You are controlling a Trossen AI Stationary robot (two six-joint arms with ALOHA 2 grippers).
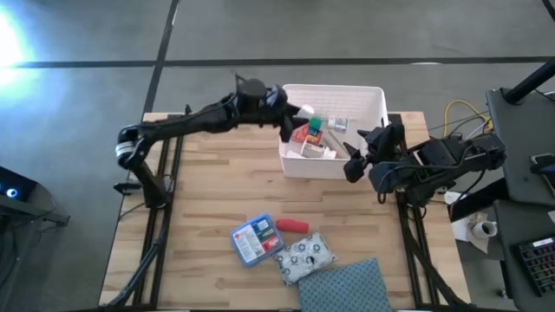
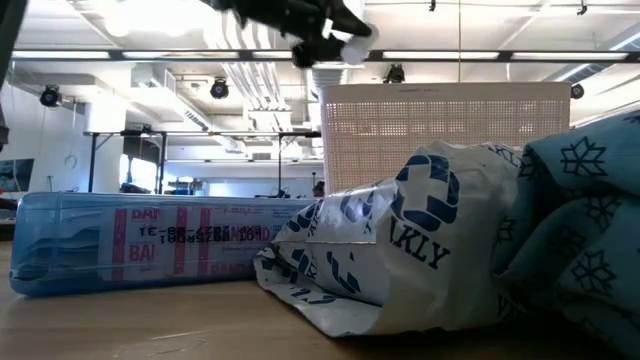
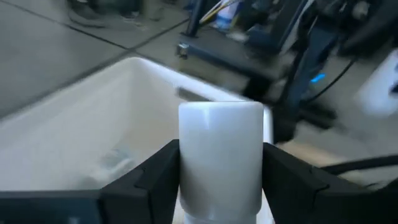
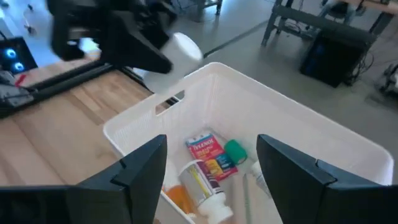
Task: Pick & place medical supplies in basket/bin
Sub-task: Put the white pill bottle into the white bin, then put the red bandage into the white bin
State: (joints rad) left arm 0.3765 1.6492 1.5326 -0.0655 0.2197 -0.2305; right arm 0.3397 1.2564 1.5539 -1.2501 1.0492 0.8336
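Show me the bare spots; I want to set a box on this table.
Free: wood left of the bin, under the left arm, and the strip between bin and red pack. Crowded: the near edge, where blue packet, pouch and cloth bunch.

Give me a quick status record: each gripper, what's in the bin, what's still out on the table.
left gripper: shut on white pill bottle, above the bin's left rim
right gripper: open, empty, at the bin's right side
bin: holds several supplies, among them a green-capped tube and a red-and-orange pack
still on table: blue-and-red flat packet, red pack, white patterned pouch
also on table: blue-grey dotted cloth
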